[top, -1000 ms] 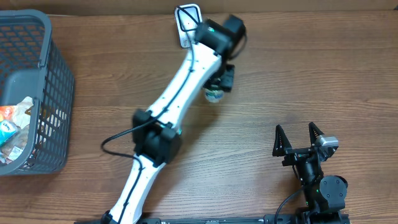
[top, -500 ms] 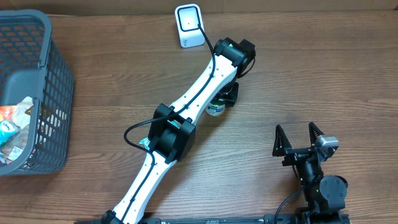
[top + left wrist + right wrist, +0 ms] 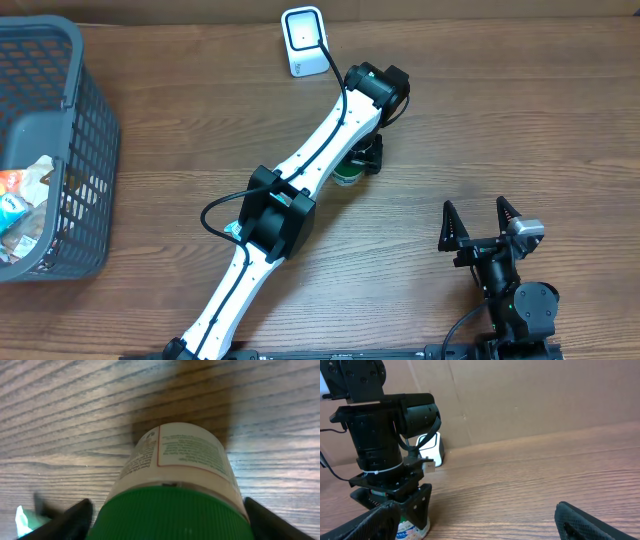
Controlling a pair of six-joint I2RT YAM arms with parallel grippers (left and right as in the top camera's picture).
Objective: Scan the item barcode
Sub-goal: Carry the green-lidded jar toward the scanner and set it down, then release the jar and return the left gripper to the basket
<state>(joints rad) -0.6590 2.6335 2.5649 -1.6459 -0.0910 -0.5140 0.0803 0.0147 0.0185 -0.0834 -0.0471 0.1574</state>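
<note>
We see the bottle (image 3: 175,460) with its green cap standing on the table (image 3: 500,120), near the middle, not far from the white scanner (image 3: 303,40). The left claw (image 3: 395,505) sits around it, one finger on each side. We cannot quite tell if the fingers squeeze it or just stand beside it. The right claw (image 3: 481,222) is wide open, well apart, holding nothing. A gray basket (image 3: 90,150) sits far left.

Overhead straight down, left wrist close over bottle (image 3: 175,460), right wrist low, bottle shared

Upright green-capped white bottle (image 3: 175,460)
</note>
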